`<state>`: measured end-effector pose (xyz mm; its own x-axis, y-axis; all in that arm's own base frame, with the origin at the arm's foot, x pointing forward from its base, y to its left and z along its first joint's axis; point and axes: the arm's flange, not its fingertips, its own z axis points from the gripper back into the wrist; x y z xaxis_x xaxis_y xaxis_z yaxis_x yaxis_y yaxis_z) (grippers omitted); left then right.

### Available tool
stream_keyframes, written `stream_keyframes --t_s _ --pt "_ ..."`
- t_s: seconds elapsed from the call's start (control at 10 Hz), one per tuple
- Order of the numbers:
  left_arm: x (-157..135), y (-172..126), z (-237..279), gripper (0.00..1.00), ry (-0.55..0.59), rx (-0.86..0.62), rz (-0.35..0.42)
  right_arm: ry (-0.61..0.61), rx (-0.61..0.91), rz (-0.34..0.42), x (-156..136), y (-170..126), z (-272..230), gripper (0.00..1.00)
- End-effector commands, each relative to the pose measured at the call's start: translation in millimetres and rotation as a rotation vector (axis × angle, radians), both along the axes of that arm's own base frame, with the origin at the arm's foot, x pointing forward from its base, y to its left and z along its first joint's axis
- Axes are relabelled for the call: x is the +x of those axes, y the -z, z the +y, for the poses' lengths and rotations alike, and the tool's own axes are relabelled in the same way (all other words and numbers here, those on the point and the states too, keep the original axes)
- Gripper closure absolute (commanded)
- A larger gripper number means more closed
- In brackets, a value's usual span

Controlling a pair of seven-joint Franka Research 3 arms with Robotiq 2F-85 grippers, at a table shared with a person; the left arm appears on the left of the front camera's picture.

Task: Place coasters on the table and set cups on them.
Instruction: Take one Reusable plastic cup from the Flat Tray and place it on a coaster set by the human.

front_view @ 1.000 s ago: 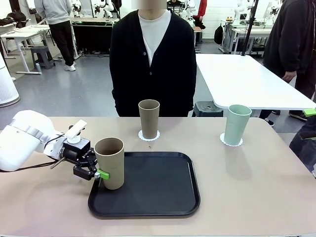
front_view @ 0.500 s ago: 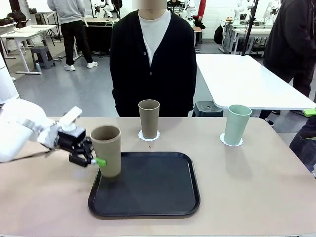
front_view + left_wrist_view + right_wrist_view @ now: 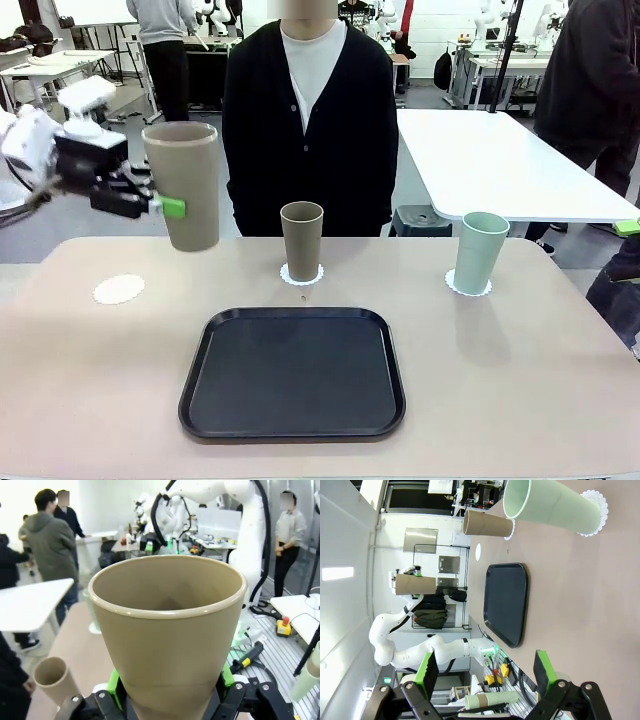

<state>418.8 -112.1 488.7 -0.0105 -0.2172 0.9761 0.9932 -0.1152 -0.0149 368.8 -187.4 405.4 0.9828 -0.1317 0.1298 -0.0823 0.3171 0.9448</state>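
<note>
Nearest the robot's side, the black tray [image 3: 292, 373] lies in the middle of the surface [image 3: 520, 380] with nothing on it. Beyond its far left corner, one white coaster [image 3: 119, 289] lies bare on the surface. Above and just to the right of that coaster, the left tool [image 3: 150, 203] holds a tan cup [image 3: 183, 184] upright in the air, well clear of the surface; the green pads [image 3: 114, 687] clamp the cup's lower wall from both sides, and the rim faces up. The step in hand appears to be the carry of the third cup to the last free coaster. The next move calls for a small shift toward the coaster, then a straight descent with the cup kept level, so that the base lands inside the scalloped edge before the tool lets go. The right tool [image 3: 485, 672] stands wide with nothing between its fingers, at the right edge of the surface. Farther across, a second tan cup [image 3: 301, 241] stands on its coaster [image 3: 301, 274] in front of the person [image 3: 310, 120], and the green cup [image 3: 479, 251] stands on its coaster [image 3: 468, 287] at the far right.
</note>
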Motion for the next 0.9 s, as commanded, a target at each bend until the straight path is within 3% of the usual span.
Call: stream_keyframes --t_s 0.0,0.6,0.7,0.8 --pt "1 0 1 0.69 -0.020 0.005 0.009 -0.006 -0.007 0.001 -1 -1 0 0.00" --pt "-1 -8 2 0.69 -0.008 0.002 -0.008 -0.006 -0.007 0.001 -1 -1 0 0.00" --pt "-2 -4 3 0.15 -0.009 0.008 -0.001 -0.006 -0.007 0.001 -1 -1 0 0.00" --pt "17 -4 29 0.15 0.039 -0.026 -0.013 -0.006 -0.007 0.001 -1 -1 0 0.00"
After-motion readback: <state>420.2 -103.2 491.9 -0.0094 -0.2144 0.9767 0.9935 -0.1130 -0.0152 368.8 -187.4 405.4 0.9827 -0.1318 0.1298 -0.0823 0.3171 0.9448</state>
